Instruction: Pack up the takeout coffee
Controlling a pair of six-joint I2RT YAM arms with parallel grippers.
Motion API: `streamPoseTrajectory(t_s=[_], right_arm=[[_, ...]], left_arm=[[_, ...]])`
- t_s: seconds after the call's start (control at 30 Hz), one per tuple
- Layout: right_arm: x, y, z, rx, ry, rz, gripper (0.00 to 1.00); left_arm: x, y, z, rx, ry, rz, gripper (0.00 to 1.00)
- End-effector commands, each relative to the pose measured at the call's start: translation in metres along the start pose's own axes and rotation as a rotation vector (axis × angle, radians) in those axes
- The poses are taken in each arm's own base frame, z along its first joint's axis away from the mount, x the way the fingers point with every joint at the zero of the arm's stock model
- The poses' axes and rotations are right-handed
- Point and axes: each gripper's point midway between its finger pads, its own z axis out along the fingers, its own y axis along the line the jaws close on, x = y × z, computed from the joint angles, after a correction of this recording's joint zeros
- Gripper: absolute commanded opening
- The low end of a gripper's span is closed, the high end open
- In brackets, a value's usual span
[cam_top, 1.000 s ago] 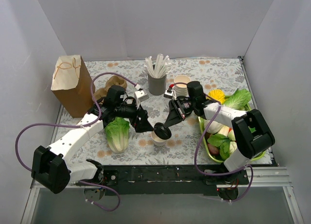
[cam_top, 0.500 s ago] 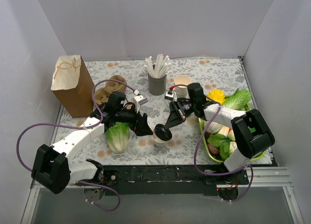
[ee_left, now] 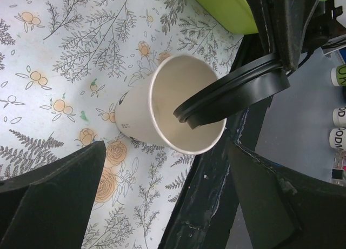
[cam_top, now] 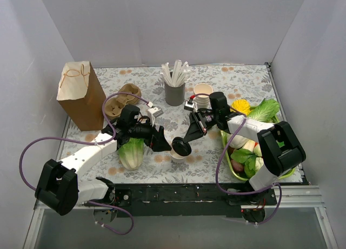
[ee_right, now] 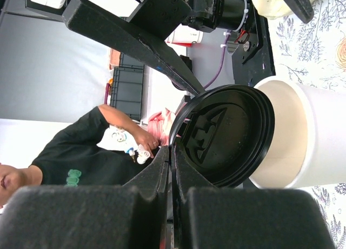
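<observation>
Top external: left gripper (cam_top: 164, 145), wide open, empty, now closer to cup (cam_top: 174, 155).
Lid (ee_right: 227, 135): pinched in right gripper (ee_right: 172, 152) — tilted, apparently unseated.

Very little is legible. In the left wrist view, two small white pots (ee_left: 339, 117) at the right edge carry dark capital letters, turned sideways and cut off by the frame. One reads roughly "OD", the one below it something like "MOD". The paper cup (ee_left: 135, 114) bears a black mark on its wall, too partial to read. In the right wrist view, the black lid (ee_right: 227, 133) shows only raised shapes. The green print on a dark shirt (ee_right: 59, 157) is blurred.
</observation>
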Motion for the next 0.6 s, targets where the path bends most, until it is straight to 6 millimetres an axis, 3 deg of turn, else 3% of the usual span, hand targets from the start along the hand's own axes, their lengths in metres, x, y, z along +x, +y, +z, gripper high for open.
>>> streamPoseTrajectory(t_s=[0.0,0.57], right_arm=[[0.000,-0.007,-0.002,0.013,-0.018,0.013,0.07],[-0.006,-0.017,-0.010,0.041,-0.061,0.045,0.11]], left_arm=[[-0.001,0.001,0.004,0.004,-0.025,-0.001,0.98],[0.004,0.014,0.014,-0.013,-0.025,-0.002,0.98]])
